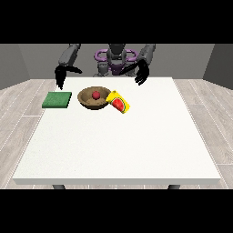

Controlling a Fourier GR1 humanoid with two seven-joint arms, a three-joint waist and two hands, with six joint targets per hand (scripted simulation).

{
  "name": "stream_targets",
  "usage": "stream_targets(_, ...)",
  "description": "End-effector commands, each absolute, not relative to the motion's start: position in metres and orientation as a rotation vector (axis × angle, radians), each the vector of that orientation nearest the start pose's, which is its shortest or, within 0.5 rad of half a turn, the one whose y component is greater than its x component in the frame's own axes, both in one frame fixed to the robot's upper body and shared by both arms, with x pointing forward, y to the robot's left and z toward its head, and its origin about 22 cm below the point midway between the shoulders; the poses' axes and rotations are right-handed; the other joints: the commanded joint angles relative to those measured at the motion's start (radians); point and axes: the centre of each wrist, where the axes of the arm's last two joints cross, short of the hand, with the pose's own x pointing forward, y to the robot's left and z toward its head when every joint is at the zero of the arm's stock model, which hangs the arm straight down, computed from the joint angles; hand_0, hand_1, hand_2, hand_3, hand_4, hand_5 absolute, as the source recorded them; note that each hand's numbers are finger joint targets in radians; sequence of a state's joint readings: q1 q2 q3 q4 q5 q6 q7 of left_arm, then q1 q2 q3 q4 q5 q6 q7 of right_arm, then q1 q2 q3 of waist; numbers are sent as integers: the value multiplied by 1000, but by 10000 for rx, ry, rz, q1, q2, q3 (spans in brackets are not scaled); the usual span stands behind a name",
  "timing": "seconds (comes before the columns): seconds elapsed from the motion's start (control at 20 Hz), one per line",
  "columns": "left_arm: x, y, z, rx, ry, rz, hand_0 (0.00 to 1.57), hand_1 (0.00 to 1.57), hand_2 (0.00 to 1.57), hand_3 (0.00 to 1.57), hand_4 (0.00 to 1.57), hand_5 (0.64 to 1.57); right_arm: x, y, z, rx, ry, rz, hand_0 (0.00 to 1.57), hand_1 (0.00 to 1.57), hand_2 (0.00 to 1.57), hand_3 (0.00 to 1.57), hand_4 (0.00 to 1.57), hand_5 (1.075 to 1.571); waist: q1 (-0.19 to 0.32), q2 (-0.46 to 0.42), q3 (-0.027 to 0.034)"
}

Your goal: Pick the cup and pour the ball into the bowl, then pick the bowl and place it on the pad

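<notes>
Leftmost, a black hand (59,76) hanging above the table's (113,150) far edge, fingers straight and pointing down, holding nothing; just below it a green pad (57,99) lying flat. Next, a brown wooden bowl (94,98) with the red ball (96,94) inside, and touching its right side, seemingly, a yellow cup (120,102) tipped over. Farthest right, the other hand (141,73), fingers relaxed and drooping, well apart from the cup.

White table (118,150), wood-plank floor (207,118), grey walls (182,59)
</notes>
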State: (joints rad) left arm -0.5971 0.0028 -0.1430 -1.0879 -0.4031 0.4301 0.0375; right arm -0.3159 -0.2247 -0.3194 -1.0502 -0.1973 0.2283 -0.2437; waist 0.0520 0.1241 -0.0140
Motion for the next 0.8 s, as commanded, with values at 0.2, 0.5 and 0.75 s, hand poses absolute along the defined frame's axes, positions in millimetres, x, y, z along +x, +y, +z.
stream_targets(0.2, 337, 158, 20, 1134, -18560, -2647, 0, 0, 0, 0, 0, 1563, 329, -283, -19, -83, -16374, -2489, 0, 0, 0, 0, 313, 1569, 853, 338, 134)
stream_targets(0.5, 342, 182, 45, 1009, -18951, -2677, 0, 0, 0, 0, 0, 1565, 339, -305, -35, -602, -16640, -2948, 0, 0, 0, 0, 257, 1567, 1126, 819, 146)
stream_targets(0.75, 333, 213, 44, 1120, -18818, -2673, 0, 0, 0, 0, 0, 1566, 330, -310, -57, -595, -16207, -2876, 0, 0, 0, 0, 189, 1563, 1053, 489, 145)
